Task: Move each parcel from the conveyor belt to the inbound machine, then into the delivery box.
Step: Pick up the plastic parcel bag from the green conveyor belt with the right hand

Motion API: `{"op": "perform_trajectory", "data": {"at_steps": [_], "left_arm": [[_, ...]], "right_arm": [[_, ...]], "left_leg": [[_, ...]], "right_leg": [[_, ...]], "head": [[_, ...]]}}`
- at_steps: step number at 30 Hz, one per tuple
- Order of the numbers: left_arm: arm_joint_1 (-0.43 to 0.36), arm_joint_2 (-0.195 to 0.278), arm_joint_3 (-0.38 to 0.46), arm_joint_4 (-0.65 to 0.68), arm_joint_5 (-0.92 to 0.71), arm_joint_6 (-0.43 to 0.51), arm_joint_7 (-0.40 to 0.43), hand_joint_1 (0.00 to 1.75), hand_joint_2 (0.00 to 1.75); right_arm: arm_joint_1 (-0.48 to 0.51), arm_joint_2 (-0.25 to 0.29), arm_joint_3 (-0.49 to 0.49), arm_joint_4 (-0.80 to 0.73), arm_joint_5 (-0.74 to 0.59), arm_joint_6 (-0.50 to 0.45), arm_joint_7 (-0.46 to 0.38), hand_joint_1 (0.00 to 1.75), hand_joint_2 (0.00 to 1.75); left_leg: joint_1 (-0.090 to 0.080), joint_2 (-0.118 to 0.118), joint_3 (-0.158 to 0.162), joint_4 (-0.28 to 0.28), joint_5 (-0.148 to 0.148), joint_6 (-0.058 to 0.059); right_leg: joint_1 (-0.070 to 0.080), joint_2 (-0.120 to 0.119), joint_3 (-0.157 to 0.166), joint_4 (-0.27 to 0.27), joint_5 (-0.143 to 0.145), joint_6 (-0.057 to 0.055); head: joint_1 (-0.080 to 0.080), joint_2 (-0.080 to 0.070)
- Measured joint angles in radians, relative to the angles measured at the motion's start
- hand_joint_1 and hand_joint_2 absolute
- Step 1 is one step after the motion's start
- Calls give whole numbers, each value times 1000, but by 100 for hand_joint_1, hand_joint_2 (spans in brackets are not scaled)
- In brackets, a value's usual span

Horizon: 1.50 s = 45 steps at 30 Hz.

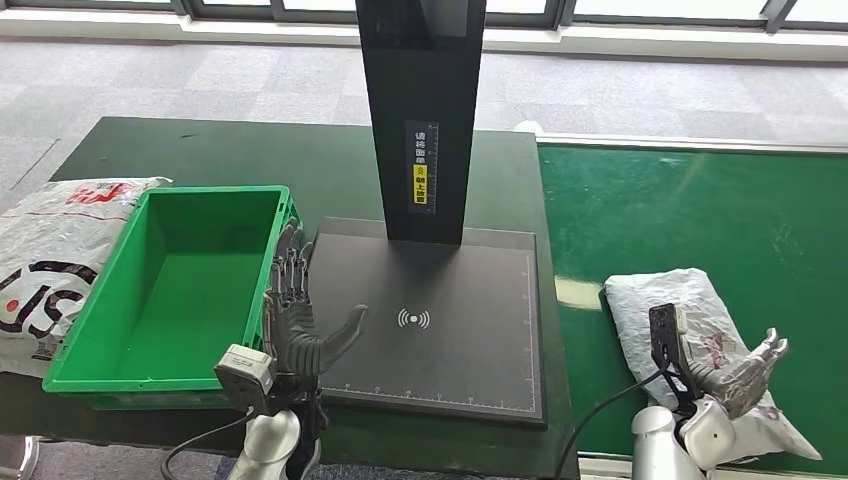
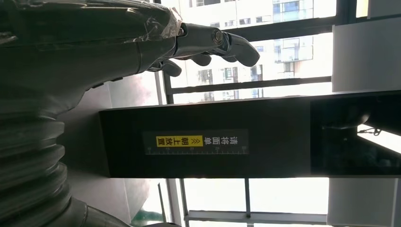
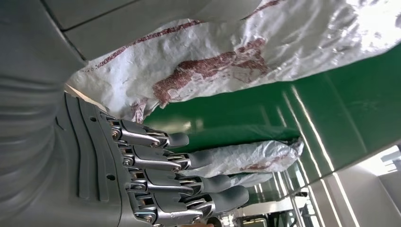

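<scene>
Grey carpet and a row of windows lie behind a dark green desk (image 1: 300, 160) with a green conveyor belt (image 1: 700, 210) along its right edge.

Nearest you, the right robot hand (image 1: 745, 375) lies on the near end of the white parcel (image 1: 690, 310) on the conveyor belt. Its fingers (image 3: 189, 161) reach out along the parcel's wrinkled film, spread and not closed; you cannot tell from any view whether the thumb is under the bag. Treat the parcel as not yet held. For a sound grasp, gather a fold of the bag's body between thumb and fingers rather than pinching the loose edge, since the film looks slack and is likely to sag or slip.

The left robot hand (image 1: 300, 320) stands open and holds nothing, at the near left corner of the inbound machine (image 1: 435, 320), just beside the green delivery box (image 1: 75, 365). Keep it wide until the parcel arrives.

Place the parcel flat on the machine's black plate, near the printed signal mark and clear of the black post (image 1: 420, 110).

The delivery box sits at the desk's left side with nothing in it. Another white parcel (image 1: 50, 260) lies outside it, against its left wall.
</scene>
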Motion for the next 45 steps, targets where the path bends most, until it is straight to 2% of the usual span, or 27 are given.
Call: {"op": "perform_trajectory", "data": {"at_steps": [9, 10, 13, 14, 20, 30, 34, 45], "left_arm": [[0, 0, 0, 27, 5, 1, 0, 0, 175], [0, 0, 0, 29, 5, 1, -1, 0, 175], [0, 0, 0, 32, 7, 5, -1, 0, 175], [0, 0, 0, 32, 8, 7, -1, 0, 175], [0, 0, 0, 32, 8, 10, -1, 0, 175], [0, 0, 0, 32, 8, 10, -1, 0, 175], [0, 0, 0, 32, 8, 10, -1, 0, 175], [3, 0, 6, 5, 2, 13, 3, 0, 175]], "right_arm": [[-2, -56, 0, 138, 15, 0, 51, 0, 175], [-5, -61, 0, 155, 22, 0, 61, 17, 175], [-24, -82, 0, 223, 41, 0, 95, 124, 175], [-33, -89, 0, 248, 45, 0, 105, 143, 175], [-71, -122, 6, 363, 50, -1, 137, 143, 175], [-96, -142, 8, 416, 52, -3, 139, 143, 175], [-101, -145, 8, 425, 53, -3, 139, 175, 175], [-133, -155, 45, 476, 55, 0, 184, 175, 175]], "left_leg": [[0, 0, -2, 0, 0, 0], [0, 0, -3, 0, 0, 0], [0, 0, -6, 0, 0, 0], [0, 0, -6, 0, 0, 0], [0, 0, -1, 0, 0, 0], [0, 1, -4, 0, 0, 0], [0, 1, -4, 0, 0, 0], [0, 1, -4, 0, 0, 0]], "right_leg": [[0, 0, 0, 0, 0, 0], [0, 0, 0, 0, 0, 0], [0, 1, 0, 0, 0, 0], [0, 1, 0, 0, 0, 0], [0, 0, 0, 0, 0, 0], [0, 1, 2, 0, 0, 0], [0, 1, 2, 0, 0, 0], [0, 1, 3, 0, 0, 0]], "head": [[0, 0], [0, 0], [0, 0], [0, 0], [0, 0], [0, 0], [0, 0], [0, 0]]}}
